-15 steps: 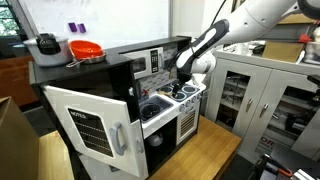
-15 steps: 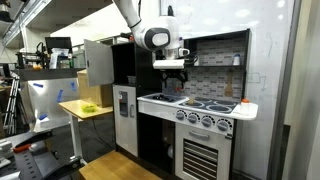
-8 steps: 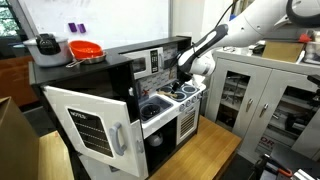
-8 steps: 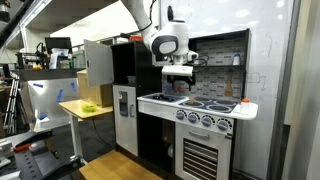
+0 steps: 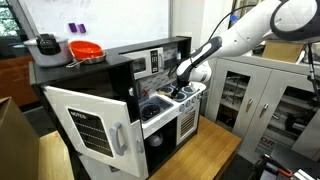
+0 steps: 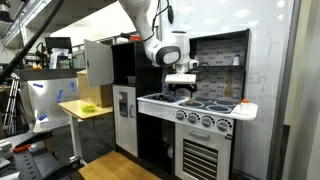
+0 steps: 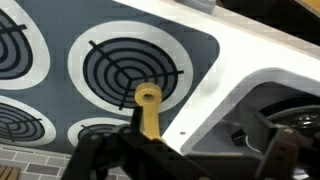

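Hovering above the toy stove (image 6: 200,104) with jaws spread wide, the gripper (image 6: 183,92) grasps nothing, and the tan utensil handle (image 7: 147,108) just beneath it is not yet picked up.

Matt grey stovetop (image 7: 60,18), glossy white plastic counter (image 7: 250,60), tan matt handle (image 7: 148,112)

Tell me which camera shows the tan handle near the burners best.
The wrist view: the tan handle, with a hole at its end, sits large and sharp over a burner. In both exterior views the pincer hangs over the stove, and the handle is small but visible.
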Controlling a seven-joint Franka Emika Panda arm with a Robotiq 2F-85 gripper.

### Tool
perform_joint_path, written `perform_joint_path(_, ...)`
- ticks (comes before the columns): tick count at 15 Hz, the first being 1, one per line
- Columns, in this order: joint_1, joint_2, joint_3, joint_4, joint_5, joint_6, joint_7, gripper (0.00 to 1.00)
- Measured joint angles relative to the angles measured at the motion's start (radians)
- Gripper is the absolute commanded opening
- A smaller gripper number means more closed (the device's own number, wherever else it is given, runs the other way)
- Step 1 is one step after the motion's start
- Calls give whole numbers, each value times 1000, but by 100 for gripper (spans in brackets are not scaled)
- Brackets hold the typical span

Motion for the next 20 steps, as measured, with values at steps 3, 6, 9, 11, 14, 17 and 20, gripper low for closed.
perform_joint_path(3, 30, 23, -24, 16, -60, 22, 46, 100)
perform_joint_path(6, 28, 45, -26, 41, -74, 20, 74, 100)
perform_joint_path(9, 0, 55, -18, 71, -73, -15, 87, 100)
perform_joint_path(11, -24, 57, -11, 98, -70, -67, 89, 100)
perform_joint_path(14, -37, 75, -5, 145, -68, -157, 89, 100)
perform_joint_path(17, -33, 106, -3, 186, -67, -202, 89, 100)
perform_joint_path(20, -29, 135, -2, 223, -67, -207, 89, 100)
